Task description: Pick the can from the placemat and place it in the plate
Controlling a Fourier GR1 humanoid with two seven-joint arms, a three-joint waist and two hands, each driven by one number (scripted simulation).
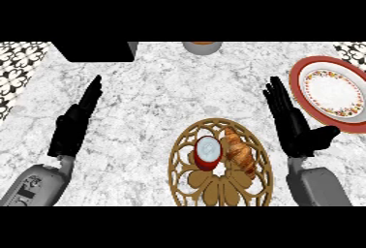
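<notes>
- Can (208, 153): in the head view, a small red can with a pale round top stands upright on the left half of the placemat, untouched by either hand.
- Placemat (214, 189): a round, golden-brown openwork mat lies on the marble surface (157, 87) at lower centre.
- Croissant (237, 147): lies on the same mat, just beside the can on its right side, running lengthwise toward the far edge.
- Plate (298, 72): a red-rimmed plate with a white, flower-patterned centre sits at the right edge of the view, well apart from the can and holding nothing.
- Right hand (293, 127): rests between the placemat and the plate, fingers straight and together pointing away from the robot, thumb spread out toward the plate. It grips nothing.
- Left hand (71, 127): rests at the left of the view, well away from the mat, fingers straight and holding nothing.
- Far edge: a dark box (97, 51) sits at upper left, and part of a grey round container (202, 47) shows at top centre.
- Progress, as a judgement: nothing of the task appears done. The can is not yet grasped, lifted, carried or set down. The right hand looks better placed to take it, with the croissant crowding that side.
</notes>
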